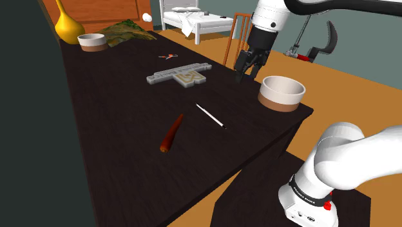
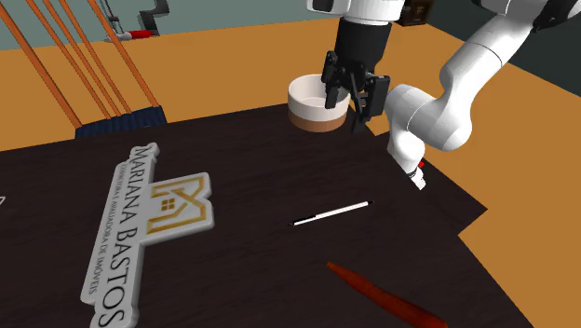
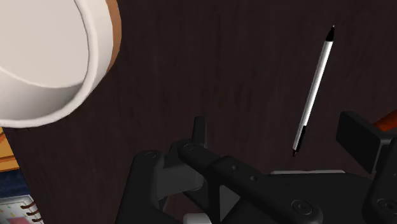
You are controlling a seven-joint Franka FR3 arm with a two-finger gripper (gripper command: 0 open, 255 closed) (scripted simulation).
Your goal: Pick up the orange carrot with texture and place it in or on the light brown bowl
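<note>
The carrot (image 1: 172,133), dark orange-red and slim, lies on the dark table (image 1: 116,129), far from the arm; its tip (image 2: 382,293) reaches the second exterior view's lower edge. The bowl (image 1: 281,92) is whitish with a light brown base and stands near the table's corner (image 2: 312,101). My gripper (image 1: 248,74) hangs above the table just beside that bowl, open and empty (image 2: 346,112). In the wrist view the fingers (image 3: 199,130) stand apart over bare tabletop, with the bowl (image 3: 44,57) to one side and a sliver of the carrot (image 3: 388,121) behind the other finger.
A black-and-white pen (image 1: 210,115) lies between carrot and bowl (image 3: 313,89). A grey name plaque (image 1: 178,74) sits mid-table. A second bowl (image 1: 92,42), a yellow vase (image 1: 69,26) and a green cloth stand at the far end. The table edge runs close by the bowl.
</note>
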